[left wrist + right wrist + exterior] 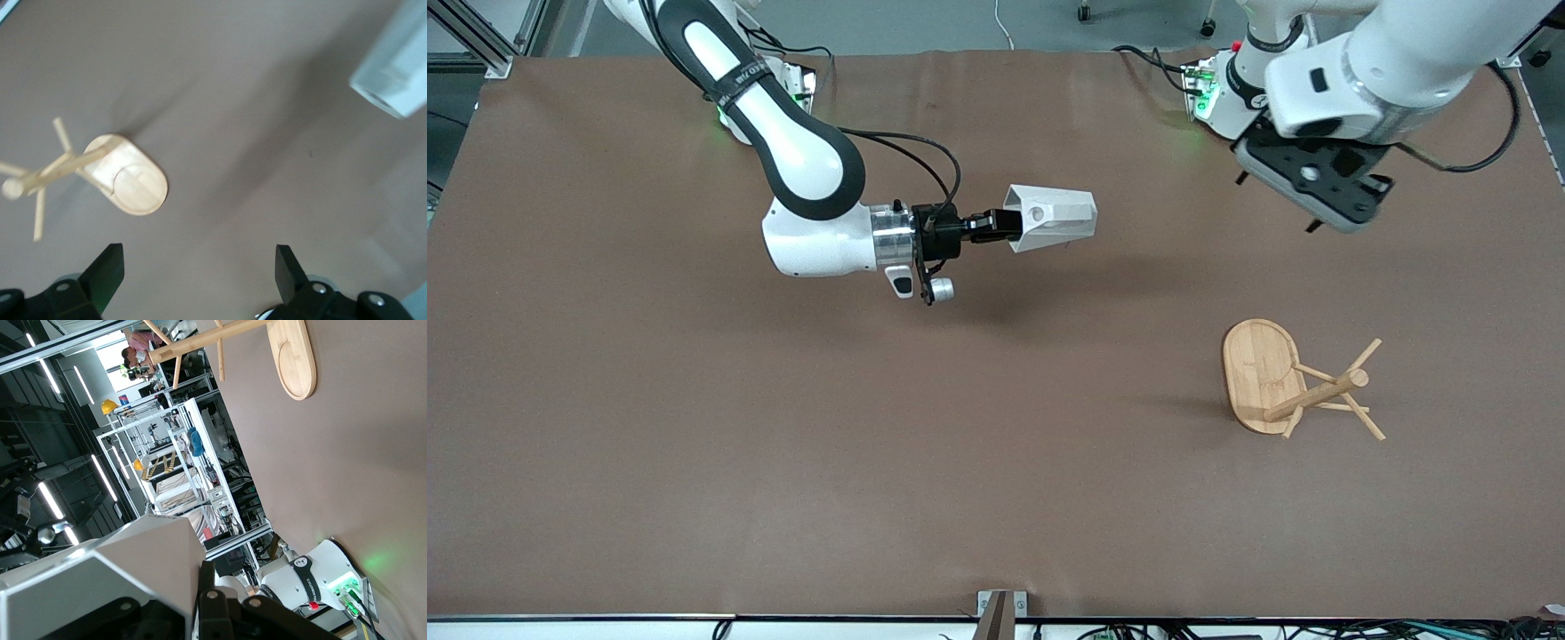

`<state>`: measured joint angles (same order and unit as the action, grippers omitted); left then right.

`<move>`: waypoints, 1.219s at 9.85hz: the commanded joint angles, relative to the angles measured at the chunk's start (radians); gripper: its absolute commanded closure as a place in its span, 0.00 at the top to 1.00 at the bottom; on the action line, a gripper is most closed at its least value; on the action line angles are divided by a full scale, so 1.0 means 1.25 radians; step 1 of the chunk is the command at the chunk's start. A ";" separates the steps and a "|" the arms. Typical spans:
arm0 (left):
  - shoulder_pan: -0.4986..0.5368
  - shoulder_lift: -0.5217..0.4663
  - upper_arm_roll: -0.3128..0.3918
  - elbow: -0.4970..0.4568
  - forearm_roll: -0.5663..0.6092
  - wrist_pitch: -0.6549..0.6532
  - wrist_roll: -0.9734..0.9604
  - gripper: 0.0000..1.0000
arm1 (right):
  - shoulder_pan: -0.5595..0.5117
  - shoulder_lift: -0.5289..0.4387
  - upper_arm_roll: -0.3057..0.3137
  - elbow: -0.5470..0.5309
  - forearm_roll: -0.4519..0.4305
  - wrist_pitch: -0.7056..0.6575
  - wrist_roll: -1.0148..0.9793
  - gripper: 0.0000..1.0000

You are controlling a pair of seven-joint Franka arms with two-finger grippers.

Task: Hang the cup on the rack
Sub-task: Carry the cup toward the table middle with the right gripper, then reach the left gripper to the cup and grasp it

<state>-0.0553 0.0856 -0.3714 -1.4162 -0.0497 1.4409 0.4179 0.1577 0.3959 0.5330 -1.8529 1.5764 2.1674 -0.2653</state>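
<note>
The rack (1285, 380) is the thing nearest to the front camera, and I take it as the landmark: it stands upright on the brown desk (694, 444), toward the left arm's end, resting on its oval base with the round post rising from the middle and thin pegs slanting out from it (the front view looks almost straight down on it, so the post seems to lean). No peg carries anything. In the left wrist view the same rack (100, 177) is seen from above, with bare desk around it. The cup (1049, 218) is well apart from the rack, up in the air over the middle of the desk, toward the right arm's end from the rack. It lies on its side, and its flat handle tab with the round hole faces up. The right gripper (996, 225) is clamped on the cup at its wide, open end, and its arm reaches level over the desk. The left gripper (1316, 200) hangs over the desk between the rack and the left arm's base, holding nothing; its two fingers (107, 270) stand wide apart, and this arm is moving.
</note>
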 commanded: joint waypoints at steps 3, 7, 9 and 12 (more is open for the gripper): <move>0.007 0.061 -0.010 -0.030 -0.177 -0.004 0.139 0.97 | -0.007 -0.011 0.019 -0.009 0.035 0.000 -0.006 0.01; -0.001 0.103 -0.070 -0.071 -0.205 0.088 0.169 0.99 | -0.008 -0.019 0.034 -0.009 0.045 0.003 -0.025 0.01; -0.007 0.117 -0.105 -0.071 -0.173 0.132 0.141 0.99 | -0.010 -0.019 0.035 -0.009 0.045 0.003 -0.026 0.01; -0.012 0.125 -0.140 -0.088 -0.177 0.133 0.137 0.99 | -0.010 -0.020 0.034 -0.009 0.045 0.003 -0.038 0.01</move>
<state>-0.0731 0.2273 -0.5195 -1.4851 -0.2912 1.5903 0.5910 0.1573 0.3952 0.5642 -1.8460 1.5944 2.1683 -0.2848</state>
